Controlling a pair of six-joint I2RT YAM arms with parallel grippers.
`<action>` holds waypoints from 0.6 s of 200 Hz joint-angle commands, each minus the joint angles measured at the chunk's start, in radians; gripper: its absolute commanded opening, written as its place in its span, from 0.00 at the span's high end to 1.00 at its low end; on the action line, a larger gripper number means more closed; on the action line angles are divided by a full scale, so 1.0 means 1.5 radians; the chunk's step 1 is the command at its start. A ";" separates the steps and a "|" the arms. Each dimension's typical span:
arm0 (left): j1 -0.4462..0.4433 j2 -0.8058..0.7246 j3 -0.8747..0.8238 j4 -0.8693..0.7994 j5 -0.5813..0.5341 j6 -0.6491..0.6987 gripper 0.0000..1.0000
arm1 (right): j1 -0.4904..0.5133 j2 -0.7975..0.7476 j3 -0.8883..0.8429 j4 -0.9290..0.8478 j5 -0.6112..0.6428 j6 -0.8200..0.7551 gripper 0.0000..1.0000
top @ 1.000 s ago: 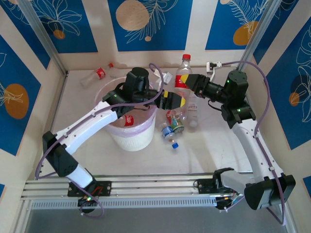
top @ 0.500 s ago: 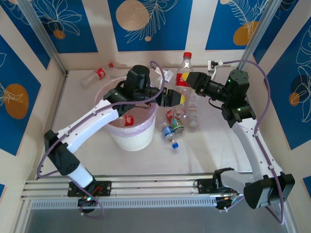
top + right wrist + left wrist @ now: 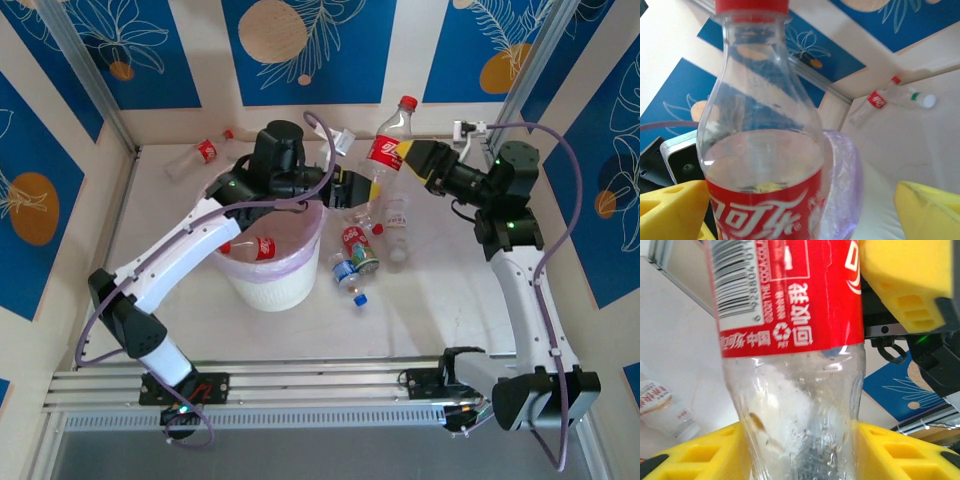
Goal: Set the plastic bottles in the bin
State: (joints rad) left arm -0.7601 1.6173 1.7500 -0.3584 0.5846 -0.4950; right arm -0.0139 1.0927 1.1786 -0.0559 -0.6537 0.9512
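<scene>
A: Bin [image 3: 268, 285], one small bottle [image 3: 262, 247] inside. Any change?
B: Large bottle [image 3: 386, 150]: risen, tipped rightward, just beside the bin, not over it. Left gripper [image 3: 357, 190]: clamped on its base. Right gripper [image 3: 407, 158]: spread, one finger against the label. Likely handover; drop pending

A pale cream surface [image 3: 440, 310] is enclosed on three sides by walls [image 3: 408, 40] made up of cream stripes and blue panels [image 3: 315, 45], on which white leaf outlines and tan or orange discs are printed. Silver metal posts [image 3: 85, 75] are set at the two far corners. A ribbed metal rail [image 3: 320, 385] is laid along the near edge, with grey floor [image 3: 300, 455] below it. Beyond the right fingers [image 3: 670, 205], the same blue panelling is seen. Everything is evenly lit.
</scene>
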 commanded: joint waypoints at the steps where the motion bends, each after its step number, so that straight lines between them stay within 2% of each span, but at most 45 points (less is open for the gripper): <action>1: 0.036 -0.051 0.045 -0.067 -0.026 0.058 0.50 | -0.046 -0.026 0.022 -0.061 -0.014 -0.027 0.05; 35: 0.111 -0.132 0.032 -0.224 -0.073 0.118 0.54 | -0.098 -0.033 0.001 -0.104 -0.029 -0.054 0.05; 54: 0.142 -0.180 -0.021 -0.238 -0.082 0.107 0.55 | -0.101 -0.022 -0.029 -0.066 -0.046 -0.030 0.05; 81: 0.163 -0.230 -0.056 -0.275 -0.140 0.128 0.55 | -0.094 0.003 -0.046 -0.022 -0.051 -0.007 0.06; 120: 0.175 -0.254 -0.064 -0.418 -0.236 0.219 0.58 | -0.105 0.013 -0.020 -0.080 -0.049 -0.057 0.06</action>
State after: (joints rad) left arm -0.5129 1.2400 1.6863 -0.8127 0.3424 -0.2771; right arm -0.1600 1.1202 1.1244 -0.1345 -0.7044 0.9089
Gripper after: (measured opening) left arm 0.438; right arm 0.941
